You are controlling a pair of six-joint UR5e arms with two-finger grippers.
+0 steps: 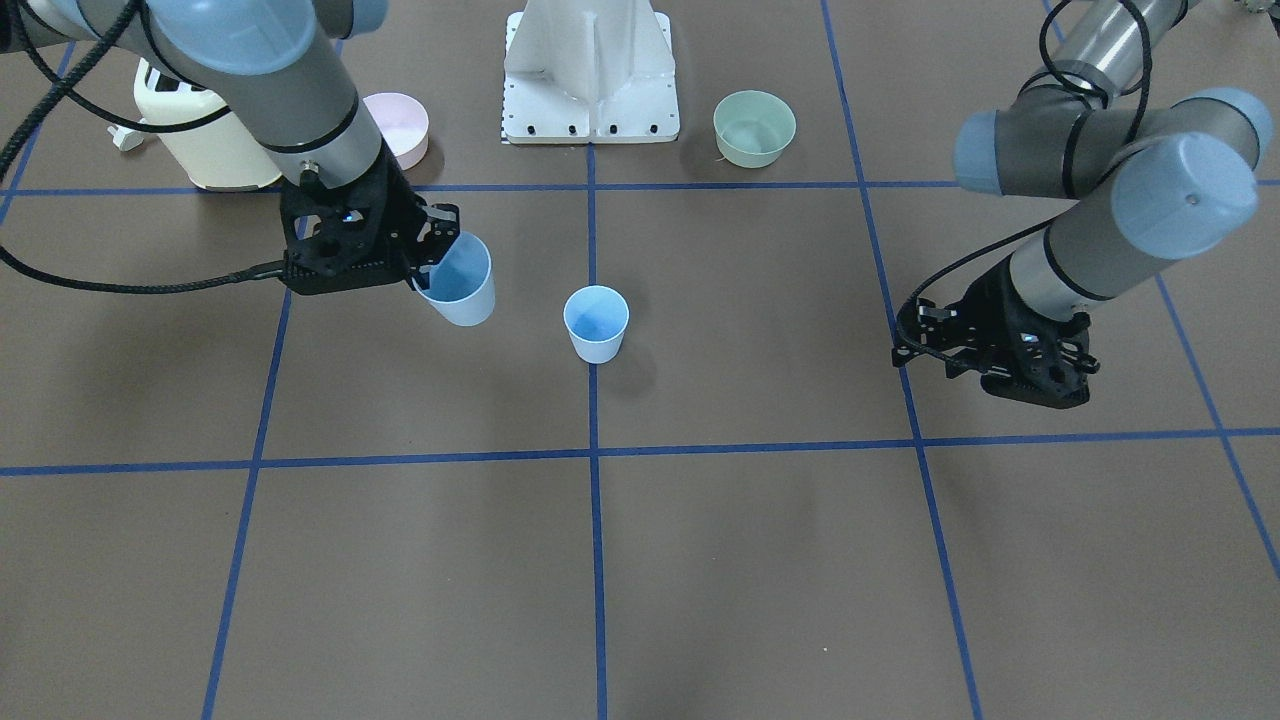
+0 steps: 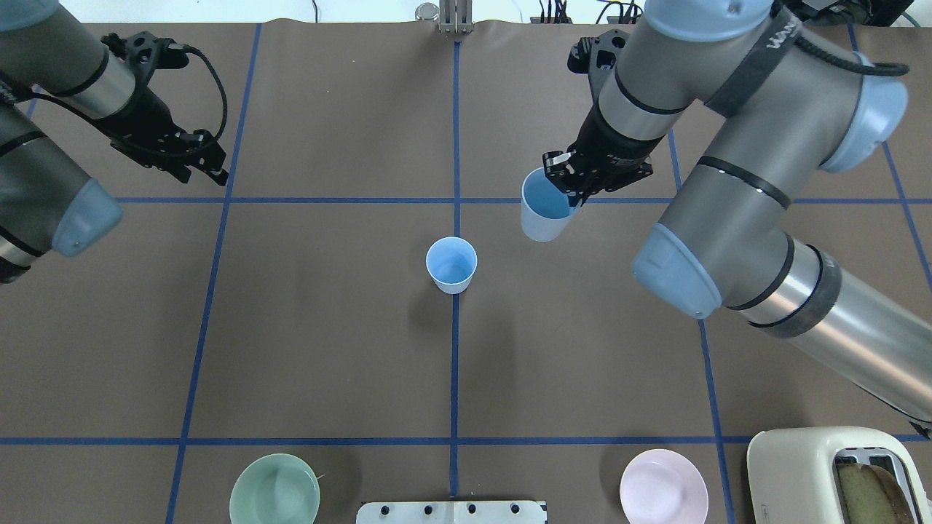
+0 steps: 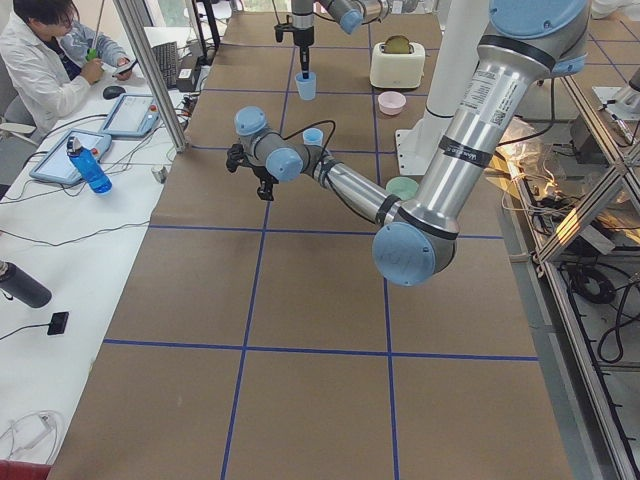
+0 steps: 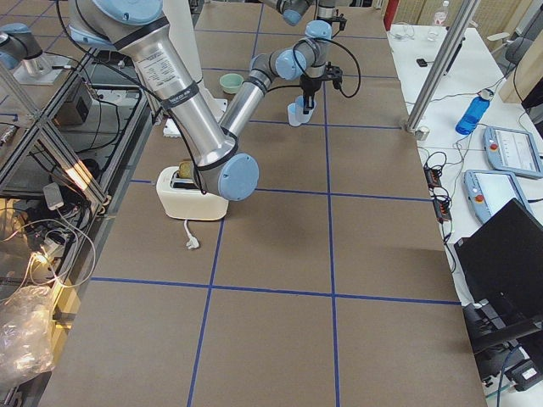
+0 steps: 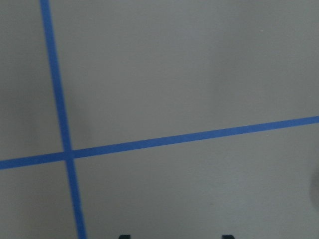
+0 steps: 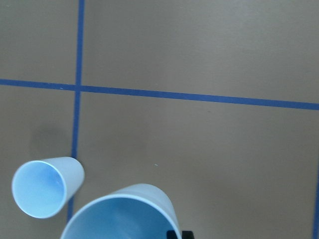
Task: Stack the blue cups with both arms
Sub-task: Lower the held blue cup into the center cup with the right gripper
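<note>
the right gripper [image 2: 569,191] is closed on the rim of one blue cup [image 2: 542,212], holding it raised and tilted. the second blue cup [image 2: 451,263] stands upright nearby, lower and off to one side. the left gripper [image 2: 206,167] hangs open, empty, well apart. the step appears to be carrying; next, the held cup needs centring over the standing cup's mouth, then lowering.

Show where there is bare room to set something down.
Bare mat lies between the standing cup and the green bowl, and between the left gripper and that cup. Crowded: around the right gripper and its held cup, and by the pink bowl and toaster.
</note>
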